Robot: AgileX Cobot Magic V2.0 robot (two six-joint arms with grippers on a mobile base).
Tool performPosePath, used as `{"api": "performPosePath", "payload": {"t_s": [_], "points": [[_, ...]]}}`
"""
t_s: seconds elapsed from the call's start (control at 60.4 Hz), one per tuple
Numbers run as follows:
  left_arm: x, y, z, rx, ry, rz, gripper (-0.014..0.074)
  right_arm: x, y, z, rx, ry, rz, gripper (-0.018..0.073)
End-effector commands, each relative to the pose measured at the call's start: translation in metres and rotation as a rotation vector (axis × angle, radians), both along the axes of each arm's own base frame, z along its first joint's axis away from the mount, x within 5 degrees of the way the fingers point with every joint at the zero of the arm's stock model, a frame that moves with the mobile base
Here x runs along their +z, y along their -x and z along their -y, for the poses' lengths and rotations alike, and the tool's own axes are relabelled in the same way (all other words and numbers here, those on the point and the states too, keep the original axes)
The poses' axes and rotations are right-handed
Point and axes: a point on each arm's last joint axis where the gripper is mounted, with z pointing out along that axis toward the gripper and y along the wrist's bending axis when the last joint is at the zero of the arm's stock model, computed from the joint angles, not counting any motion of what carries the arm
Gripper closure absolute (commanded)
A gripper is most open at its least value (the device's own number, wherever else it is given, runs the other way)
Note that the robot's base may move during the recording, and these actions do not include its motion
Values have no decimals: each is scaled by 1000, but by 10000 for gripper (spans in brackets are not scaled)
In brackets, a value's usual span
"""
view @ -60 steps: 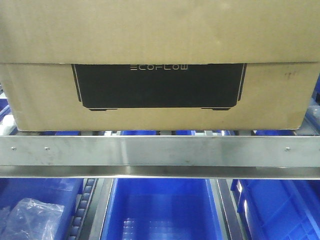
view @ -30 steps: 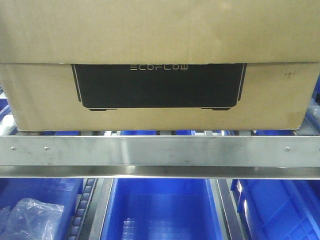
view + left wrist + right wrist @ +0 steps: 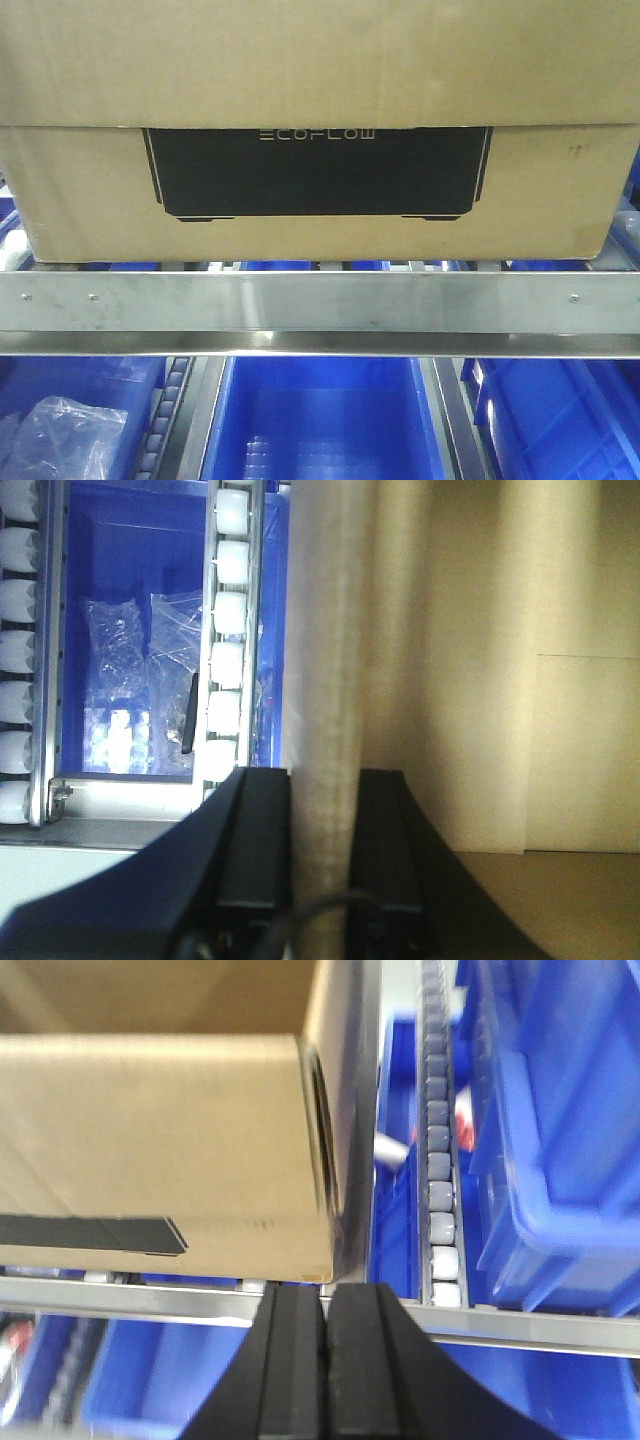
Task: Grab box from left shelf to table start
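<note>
— While box [image 3: 90,190] sits on shelf [image 3: 320,305], long axis left-right along its front, where are the end effectors?
— Looks like left end effector [image 3: 322,790] is clamped over its left wall. On the other side, right end effector [image 3: 326,1298] has fingers together, empty, with box's right corner just up-left. Matte corrugated cardboard, smooth steel shelf. Left arm is nearer.

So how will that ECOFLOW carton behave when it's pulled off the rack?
The box probably rolls easily, since it seems to sit on roller tracks, though the front rail may catch it. Its thin cardboard wall, pinched in the left gripper, could flex. Being wide, it likely tilts if held one-sided.
</note>
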Motion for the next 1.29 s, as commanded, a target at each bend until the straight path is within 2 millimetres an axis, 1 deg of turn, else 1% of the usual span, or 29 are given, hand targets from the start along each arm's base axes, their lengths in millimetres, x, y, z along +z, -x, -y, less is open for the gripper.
{"api": "performPosePath", "payload": {"t_s": [0.0,0.05,0.133,0.182,0.215,0.364,0.53,0.596,0.679,0.812,0.928,1.127,1.276], "points": [[26,13,2,-11,61,88,682,28,-21,0,-4,23,46,453],[26,13,2,-11,61,88,682,36,-32,0,-11,24,31,368],[26,13,2,-11,61,88,682,49,-48,0,-28,9,20,183],[26,13,2,-11,61,88,682,55,-56,-1,-27,3,8,119],[26,13,2,-11,61,88,682,61,-60,-3,-22,5,4,104],[26,13,2,-11,61,88,682,74,-91,-11,10,18,-71,103],[26,13,2,-11,61,88,682,80,-128,-15,15,26,-173,103],[26,13,2,-11,61,88,682,84,-142,-16,15,26,-189,103],[26,13,2,-11,61,88,682,84,-161,-18,16,29,-210,103],[26,13,2,-11,61,88,682,80,-186,-21,18,31,-246,103],[26,13,2,-11,61,88,682,71,-206,-22,15,34,-281,103],[26,13,2,-11,61,88,682,56,-233,-22,15,14,-325,103],[26,13,2,-11,61,88,682,53,-243,-20,9,-9,-341,103]]}}
